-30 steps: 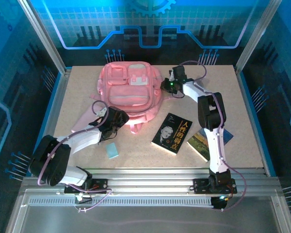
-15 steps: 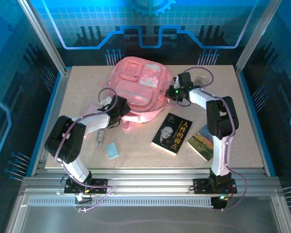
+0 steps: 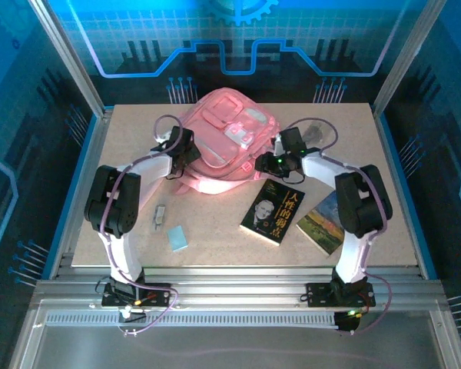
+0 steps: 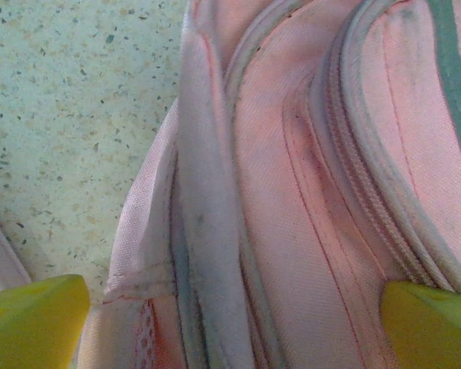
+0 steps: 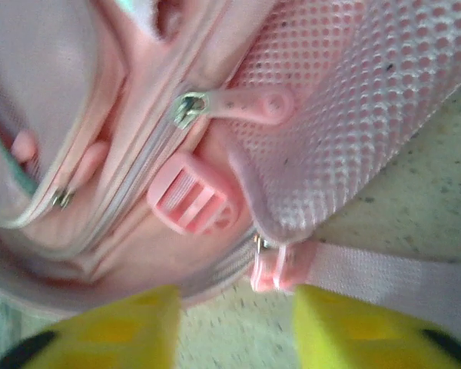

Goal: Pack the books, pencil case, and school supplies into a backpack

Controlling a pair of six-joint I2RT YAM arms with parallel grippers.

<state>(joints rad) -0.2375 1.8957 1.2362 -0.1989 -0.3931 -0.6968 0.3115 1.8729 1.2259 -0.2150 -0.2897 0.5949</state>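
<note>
Backpack of pink fabric lies at the far middle of the speckled tabletop. Left pincer, fingers wide apart, straddles its left seam. Right pincer, fingers parted over bare tabletop, sits by a pink zip pull and buckle. Black portrait paperback and green landscape paperback lie nearer, to the right.

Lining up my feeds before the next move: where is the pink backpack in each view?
Top external: backpack, upper centre of the table.
Left wrist: its pink seams, centre and right.
Right wrist: its zip and buckle, upper half.
Shared landmark: the speckled table.
</note>
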